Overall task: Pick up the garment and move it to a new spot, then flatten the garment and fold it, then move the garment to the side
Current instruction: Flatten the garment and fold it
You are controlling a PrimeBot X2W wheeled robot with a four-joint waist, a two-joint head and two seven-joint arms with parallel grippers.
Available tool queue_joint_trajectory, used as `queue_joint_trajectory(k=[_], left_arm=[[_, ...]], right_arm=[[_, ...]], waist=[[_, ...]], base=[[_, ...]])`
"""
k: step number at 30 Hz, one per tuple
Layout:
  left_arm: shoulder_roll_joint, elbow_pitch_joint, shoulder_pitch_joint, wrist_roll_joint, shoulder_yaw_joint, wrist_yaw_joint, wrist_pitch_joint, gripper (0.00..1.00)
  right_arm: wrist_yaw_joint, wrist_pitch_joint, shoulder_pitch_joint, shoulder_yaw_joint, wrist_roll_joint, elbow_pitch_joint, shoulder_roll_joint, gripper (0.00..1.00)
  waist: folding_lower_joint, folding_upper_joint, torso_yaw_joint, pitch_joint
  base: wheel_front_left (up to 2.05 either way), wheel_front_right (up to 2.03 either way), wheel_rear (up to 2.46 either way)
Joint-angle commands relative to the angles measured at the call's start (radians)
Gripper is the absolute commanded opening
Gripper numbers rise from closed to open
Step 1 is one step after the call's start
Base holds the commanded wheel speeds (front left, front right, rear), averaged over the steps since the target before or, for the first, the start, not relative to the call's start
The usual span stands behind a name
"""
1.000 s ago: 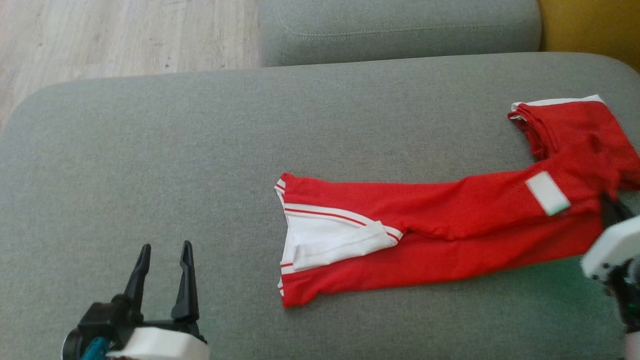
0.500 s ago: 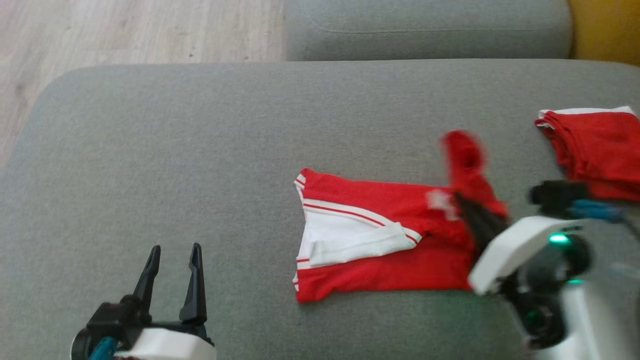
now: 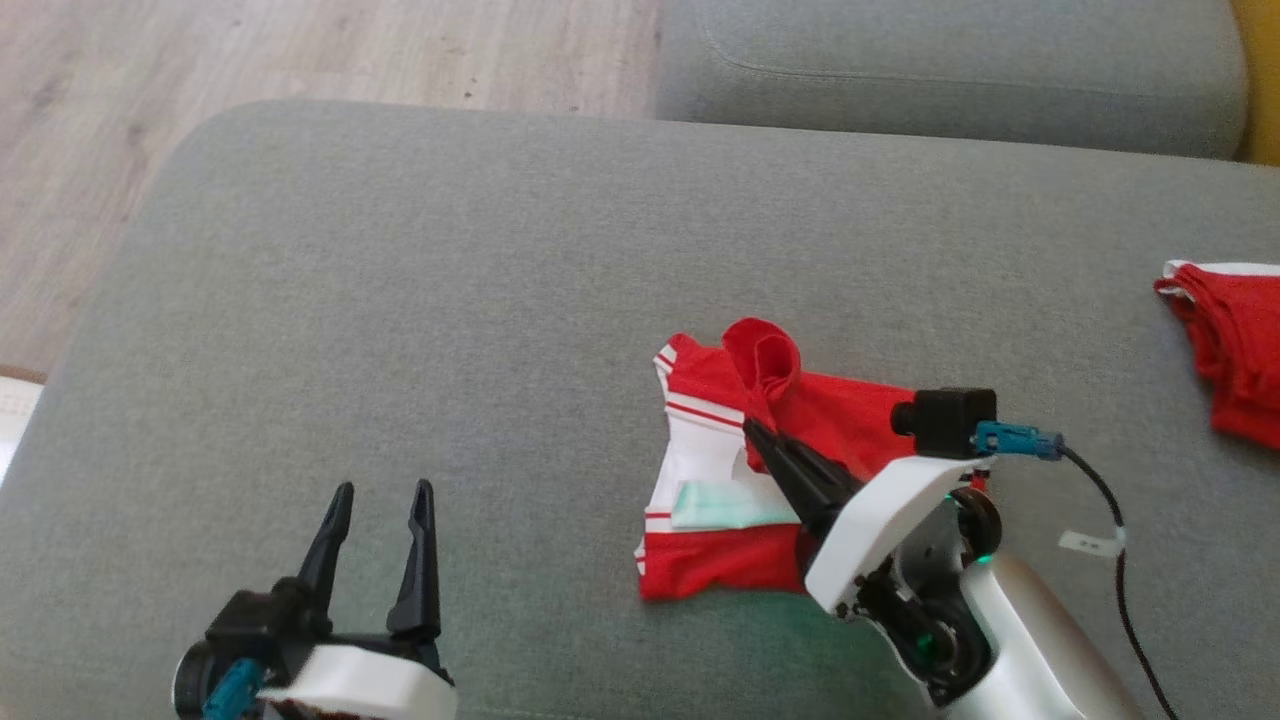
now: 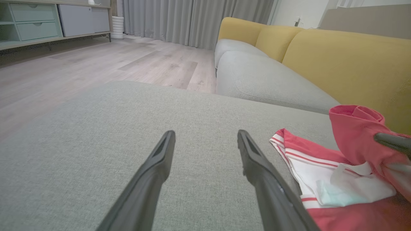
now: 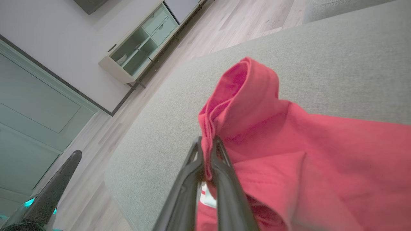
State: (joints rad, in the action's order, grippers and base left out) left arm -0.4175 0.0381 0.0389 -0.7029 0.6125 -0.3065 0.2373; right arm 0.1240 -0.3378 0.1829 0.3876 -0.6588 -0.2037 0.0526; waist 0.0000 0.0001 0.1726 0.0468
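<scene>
Red cloth, trimmed with white panels and thin red stripes, makes up the garment (image 3: 845, 420), which lies on the grey woven sofa cushion (image 3: 450, 300) directly beneath and ahead of the right pincer (image 3: 750, 425). That pincer is clamped tight on a doubled edge of the red cloth. A loose roll of the fabric stands up just beyond its tips, above the white-panelled end. The left pincer (image 3: 383, 490) hangs with its fingers spread wide and nothing between them; the garment sits well apart from it, off to its right side.

Judging by this, a fold is in hand, with the lifted end meant to go over the flat part. Trouble could come in several ways. The pinched edge is thin, so it may slip out before it is laid down. Nothing pins the lower layer, so a pull could drag it across the cushion and skew the fold. Let go where it stands, the roll would likely slump into a bunch rather than a flat layer.
</scene>
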Motion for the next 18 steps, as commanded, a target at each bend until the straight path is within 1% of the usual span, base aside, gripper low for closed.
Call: queue_joint_trajectory(k=[1, 6, 7, 8, 9, 10, 15, 18], left_arm=[[-0.007, -0.019, 0.057, 0.009, -0.035, 0.004, 0.001, 1.0], [0.001, -0.002, 0.06, 0.008, -0.029, 0.015, 0.004, 1.0], [0.002, 0.0, 0.061, 0.008, -0.027, 0.015, 0.004, 1.0], [0.004, 0.001, 0.063, 0.009, -0.026, 0.016, 0.004, 1.0], [0.006, 0.003, 0.064, 0.009, -0.024, 0.016, 0.005, 1.0], [0.007, 0.005, 0.066, 0.009, -0.024, 0.016, 0.005, 1.0], [0.014, 0.015, 0.069, 0.008, -0.022, 0.019, 0.007, 1.0], [0.018, 0.022, 0.067, 0.007, -0.022, 0.024, 0.009, 1.0]], right_arm=[[0.007, 0.026, 0.06, 0.029, -0.013, 0.012, -0.002, 0.0], [0.007, 0.096, 0.122, 0.073, -0.041, -0.118, -0.002, 0.0], [0.007, 0.113, 0.135, 0.079, -0.048, -0.143, -0.002, 0.04], [0.007, 0.129, 0.147, 0.086, -0.057, -0.167, -0.002, 0.47], [0.007, 0.138, 0.16, 0.098, -0.068, -0.189, -0.002, 0.95], [0.007, 0.146, 0.174, 0.111, -0.079, -0.209, -0.002, 1.0], [0.007, 0.2, 0.224, 0.157, -0.138, -0.254, -0.002, 1.0], [0.007, 0.252, 0.249, 0.135, -0.104, -0.278, -0.002, 1.0]], waist=[[0.0, -0.0001, 0.011, -0.003], [0.0, -0.0001, 0.031, -0.003], [0.0, -0.0001, 0.033, -0.002], [0.0, -0.0001, 0.036, -0.001], [0.0, -0.0001, 0.038, 0.0], [0.0, -0.0001, 0.04, 0.001], [0.0, -0.0001, 0.039, 0.0], [0.0, -0.0001, 0.03, -0.005]], base=[[0.0, 0.0, 0.0], [0.0, 0.0, 0.0], [0.0, 0.0, 0.0], [0.0, 0.0, 0.0], [0.0, 0.0, 0.0], [0.0, 0.0, 0.0], [0.0, 0.0, 0.0], [0.0, 0.0, 0.0]])
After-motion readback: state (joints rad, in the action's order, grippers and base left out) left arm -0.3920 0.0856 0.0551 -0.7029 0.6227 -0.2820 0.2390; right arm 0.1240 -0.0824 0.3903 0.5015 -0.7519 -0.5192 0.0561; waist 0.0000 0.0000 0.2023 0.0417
